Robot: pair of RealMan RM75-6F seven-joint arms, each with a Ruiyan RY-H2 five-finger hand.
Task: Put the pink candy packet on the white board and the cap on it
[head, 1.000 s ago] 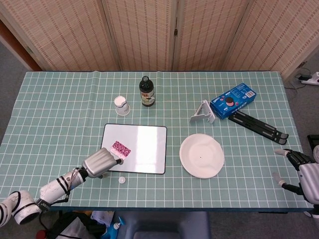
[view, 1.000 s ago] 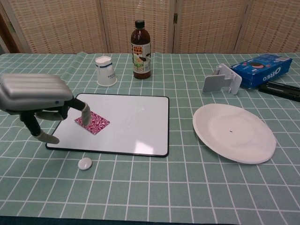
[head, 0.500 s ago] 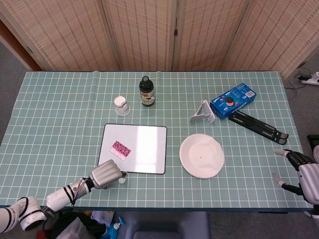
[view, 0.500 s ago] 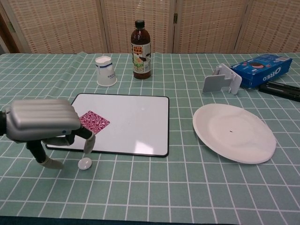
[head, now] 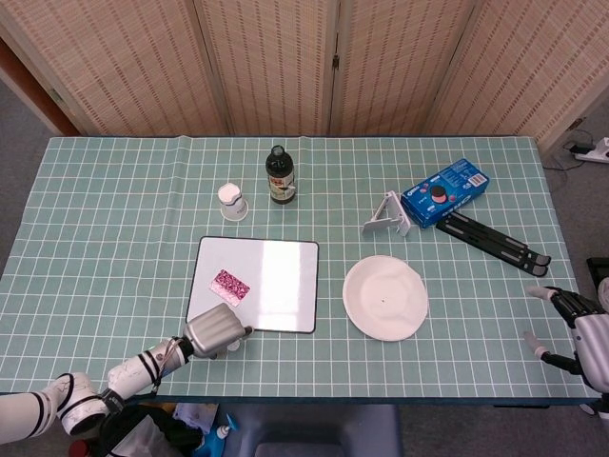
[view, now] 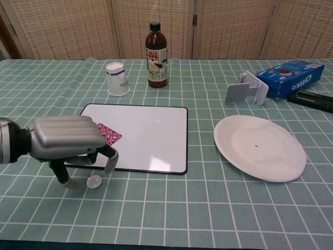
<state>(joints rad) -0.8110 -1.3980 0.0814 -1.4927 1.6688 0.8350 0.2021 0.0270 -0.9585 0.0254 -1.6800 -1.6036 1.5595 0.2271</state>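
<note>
Table point(head: 114, 190), green grid cloth, everything flat and slick. White board point(head: 276, 276) sits centre-left; from it the white paper plate point(head: 384, 297) lies at 3 o'clock, the sauce bottle point(head: 280, 175) at 12, the upturned paper cup point(head: 230, 202) at 11.

Pink candy packet point(head: 229, 285) is already on the board, lower-left part. My left hand point(view: 67, 141) hangs close over the board's near-left corner and partly hides the packet in the chest view. Fingers apart, pointing down, holding nothing.

Cap point(view: 94, 180): small white disc on the cloth just off the board's near edge, at 6 o'clock from the packet, lying between my thumb and fingers. I cannot tell if any fingertip touches it yet.

Risks as I judge them:
- Cap is low and thin; fingertips may slide over it or flick it toward the table's near edge.
- Closing unevenly could tip it on edge and let it roll.
- Hand sits near the packet; lifting carelessly could drag the packet off the board.

My right hand point(head: 582, 333), far at 4 o'clock, is spread, idle.
</note>
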